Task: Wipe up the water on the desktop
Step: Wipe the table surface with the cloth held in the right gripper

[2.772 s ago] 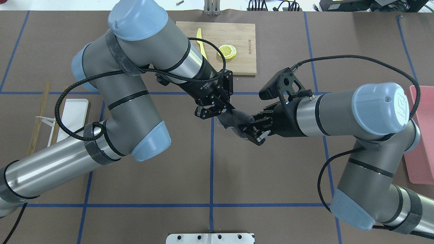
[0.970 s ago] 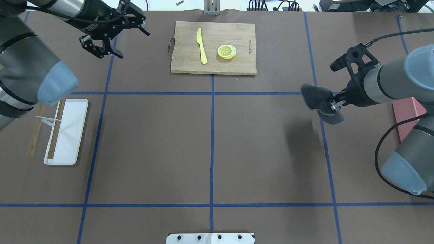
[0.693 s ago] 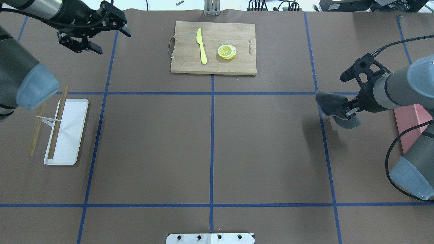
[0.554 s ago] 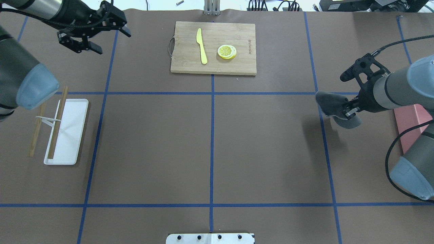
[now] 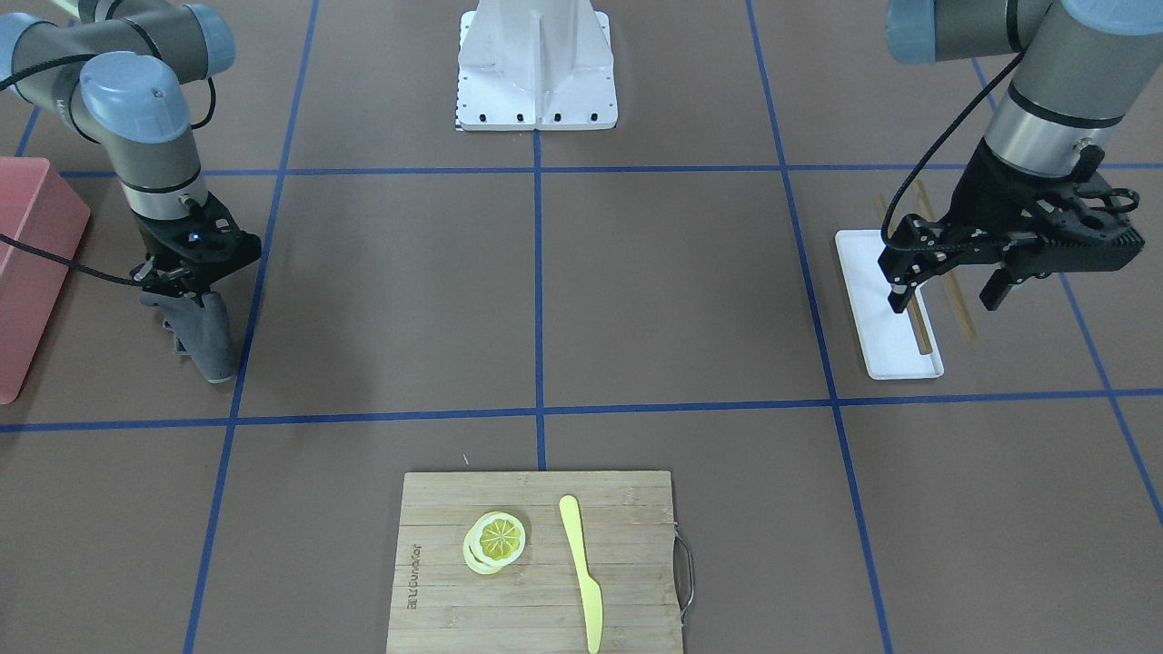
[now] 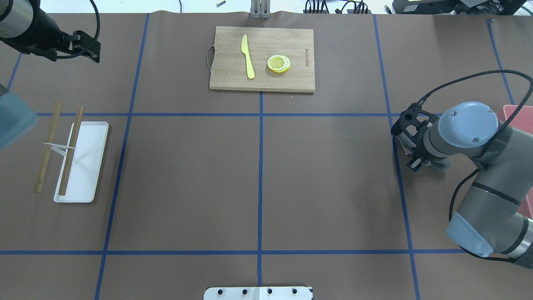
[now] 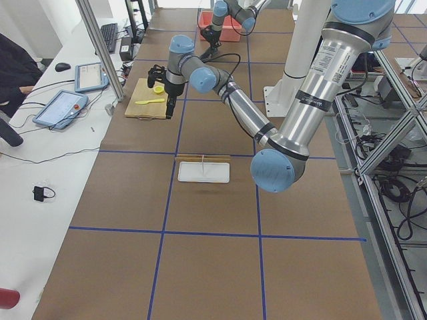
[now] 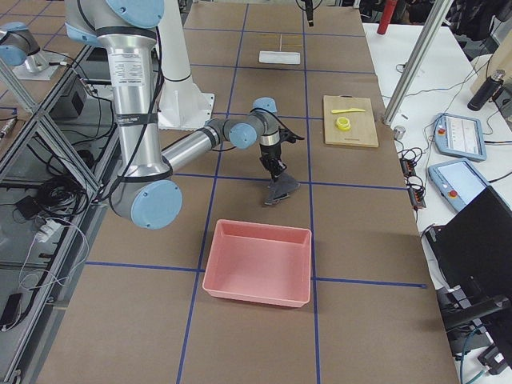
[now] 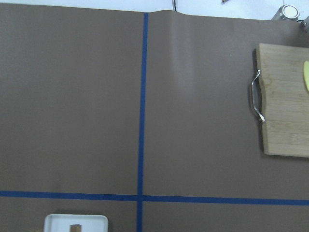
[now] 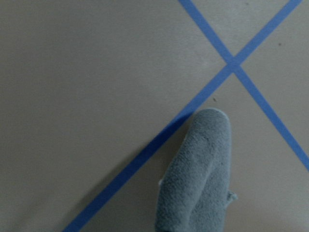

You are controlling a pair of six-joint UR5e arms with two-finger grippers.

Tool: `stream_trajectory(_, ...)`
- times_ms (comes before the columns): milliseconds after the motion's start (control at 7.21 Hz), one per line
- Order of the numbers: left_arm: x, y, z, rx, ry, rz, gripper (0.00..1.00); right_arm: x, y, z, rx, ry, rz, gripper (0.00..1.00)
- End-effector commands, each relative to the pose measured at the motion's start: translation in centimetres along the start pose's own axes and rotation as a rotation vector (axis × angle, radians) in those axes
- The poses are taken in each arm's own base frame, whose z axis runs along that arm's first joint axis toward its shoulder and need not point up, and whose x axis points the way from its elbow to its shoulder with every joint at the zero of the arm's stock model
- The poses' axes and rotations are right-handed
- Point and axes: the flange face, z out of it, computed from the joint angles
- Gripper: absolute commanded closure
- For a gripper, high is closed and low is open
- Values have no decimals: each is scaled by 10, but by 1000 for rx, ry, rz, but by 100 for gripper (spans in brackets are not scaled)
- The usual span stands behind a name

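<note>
The desktop [image 6: 187, 175] is a large brown surface with blue tape lines; I see no water on it. My right gripper [image 5: 179, 292] points down at the right side of the table, shut on a grey cloth [image 5: 207, 341] that hangs from it beside a tape line. The cloth also shows in the right wrist view [image 10: 198, 179] and the exterior right view [image 8: 280, 190], with its lower end at or just above the desktop. My left gripper [image 5: 945, 295] is open and empty, held high over the far left of the table.
A bamboo cutting board [image 6: 233, 62] with a yellow knife [image 6: 248, 56] and lemon slices [image 6: 279, 63] lies at the far middle. A white tray [image 6: 89, 141] with chopsticks [image 6: 46, 146] is at the left. A pink bin [image 5: 36, 227] stands beyond my right arm.
Both grippers were at the cloth mid-table; the left let go and withdrew far left. The right carried the cloth to the right, turned downward and lowered it.
</note>
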Motion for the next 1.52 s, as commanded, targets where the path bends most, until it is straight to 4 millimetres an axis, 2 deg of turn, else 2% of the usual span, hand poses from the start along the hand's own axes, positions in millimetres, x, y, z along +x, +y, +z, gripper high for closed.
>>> stream_trajectory(0,-9,2,4,1,-34,47,2,-56,-11,3,-10,-98,-32,100)
stream_trajectory(277,-17,6,8,-10,-44,45,2,-117,-41,-24,17,-244,23,100)
stream_trajectory(554,-20,7,11,-13,-49,44,2,-158,-59,-50,14,-378,103,100)
stream_trajectory(693,-20,7,11,-13,-49,44,2,-181,-67,-75,16,-456,161,100)
stream_trajectory(832,-20,7,11,-14,-50,42,2,-200,-74,-79,6,-469,214,100)
stream_trajectory(970,-19,7,14,-18,-51,43,2,-173,-84,-68,13,-427,245,100)
stream_trajectory(1248,-12,5,11,-13,-42,49,2,-80,-97,-38,17,-336,240,100)
stream_trajectory(1386,-12,5,11,-14,-41,50,2,-33,-97,-19,-14,-333,246,100)
